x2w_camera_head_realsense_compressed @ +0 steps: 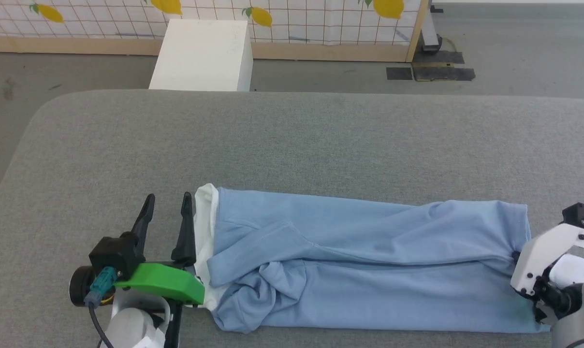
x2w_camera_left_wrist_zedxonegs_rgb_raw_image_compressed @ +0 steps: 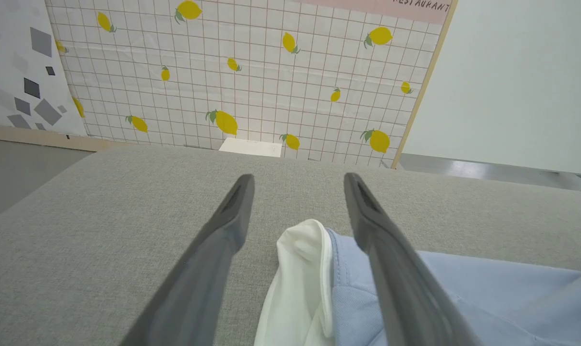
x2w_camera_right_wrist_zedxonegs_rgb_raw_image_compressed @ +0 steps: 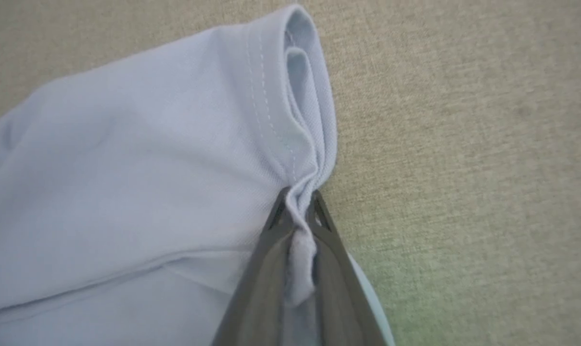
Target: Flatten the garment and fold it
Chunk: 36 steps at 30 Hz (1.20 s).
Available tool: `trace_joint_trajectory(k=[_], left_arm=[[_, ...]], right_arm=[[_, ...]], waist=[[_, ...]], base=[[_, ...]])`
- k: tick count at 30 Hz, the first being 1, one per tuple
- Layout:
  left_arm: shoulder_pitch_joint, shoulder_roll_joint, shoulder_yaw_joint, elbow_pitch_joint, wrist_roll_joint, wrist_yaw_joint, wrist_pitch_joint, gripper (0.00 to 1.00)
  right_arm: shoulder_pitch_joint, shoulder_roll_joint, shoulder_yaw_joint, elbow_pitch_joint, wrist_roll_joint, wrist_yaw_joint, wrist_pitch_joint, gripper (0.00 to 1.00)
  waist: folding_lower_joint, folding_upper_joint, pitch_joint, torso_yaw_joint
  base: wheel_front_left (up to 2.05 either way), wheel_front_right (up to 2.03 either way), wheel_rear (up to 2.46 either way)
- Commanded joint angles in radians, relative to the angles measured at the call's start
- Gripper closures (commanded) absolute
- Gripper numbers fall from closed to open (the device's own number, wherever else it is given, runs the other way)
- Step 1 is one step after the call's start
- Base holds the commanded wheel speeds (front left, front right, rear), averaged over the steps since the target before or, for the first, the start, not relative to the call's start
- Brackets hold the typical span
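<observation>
The light-blue garment [x2w_camera_head_realsense_compressed: 359, 256] lies folded into a long band across the grey table [x2w_camera_head_realsense_compressed: 292, 140], with a white panel [x2w_camera_head_realsense_compressed: 206, 227] at its left end. My left gripper [x2w_camera_head_realsense_compressed: 168, 208] stands open at that left end, its fingers pointing away from me; in the left wrist view the white panel [x2w_camera_left_wrist_zedxonegs_rgb_raw_image_compressed: 302, 283] lies between the spread fingers [x2w_camera_left_wrist_zedxonegs_rgb_raw_image_compressed: 223, 235]. At the band's right end my right gripper [x2w_camera_head_realsense_compressed: 517, 256] is shut on the garment's hem; the right wrist view shows the bunched hem [x2w_camera_right_wrist_zedxonegs_rgb_raw_image_compressed: 300, 197] pinched between its fingertips [x2w_camera_right_wrist_zedxonegs_rgb_raw_image_compressed: 297, 206].
A white box [x2w_camera_head_realsense_compressed: 202, 55] stands on the floor beyond the table's far edge, in front of a tiled screen with lemon prints [x2w_camera_head_realsense_compressed: 292, 19]. Bare grey tabletop stretches behind the garment and to its left. The table's left corner [x2w_camera_head_realsense_compressed: 40, 116] is rounded.
</observation>
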Motion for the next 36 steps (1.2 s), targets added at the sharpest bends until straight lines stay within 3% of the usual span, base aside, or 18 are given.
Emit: trace_joint_trajectory(k=[1, 12, 18, 24, 30, 33, 36], left_arm=[[-0.017, -0.006, 0.005, 0.002, 0.011, -0.006, -0.004, 0.0], [-0.025, -0.013, 0.01, -0.004, 0.014, -0.016, -0.005, 0.0], [-0.023, -0.015, 0.013, 0.001, 0.017, -0.019, -0.005, 0.0], [-0.02, -0.016, 0.015, 0.006, 0.021, -0.022, -0.005, 0.0], [-0.025, -0.016, 0.013, 0.006, 0.026, -0.025, -0.005, 0.0], [-0.03, -0.016, 0.012, 0.005, 0.026, -0.027, -0.005, 0.0], [-0.037, -0.016, 0.01, 0.002, 0.025, -0.028, -0.005, 0.0]], right_arm=[[0.04, -0.005, -0.001, -0.006, -0.017, -0.001, -0.012, 1.0], [0.068, -0.103, -0.208, -0.116, -0.248, -0.001, -0.144, 1.0], [0.076, -0.085, -0.204, -0.145, -0.293, -0.001, -0.12, 1.0], [0.141, -0.035, -0.055, -0.369, -0.201, -0.001, 0.064, 1.0], [0.245, -0.003, 0.235, -0.79, -0.04, -0.001, 0.291, 1.0], [0.251, -0.012, 0.391, -0.918, -0.005, -0.001, 0.342, 1.0], [0.211, -0.016, 0.543, -0.953, 0.007, -0.001, 0.348, 1.0]], waist=[[0.0, 0.0, -0.002, -0.002], [0.0, 0.0, 0.005, 0.002], [0.0, 0.0, -0.001, 0.007], [0.0, 0.0, -0.01, 0.014], [0.0, 0.0, -0.006, 0.027], [0.0, 0.0, -0.001, 0.033], [0.0, 0.0, 0.011, 0.038]], base=[[0.0, 0.0, 0.0], [0.0, 0.0, 0.0], [0.0, 0.0, 0.0], [0.0, 0.0, 0.0], [0.0, 0.0, 0.0], [0.0, 0.0, 0.0], [0.0, 0.0, 0.0]])
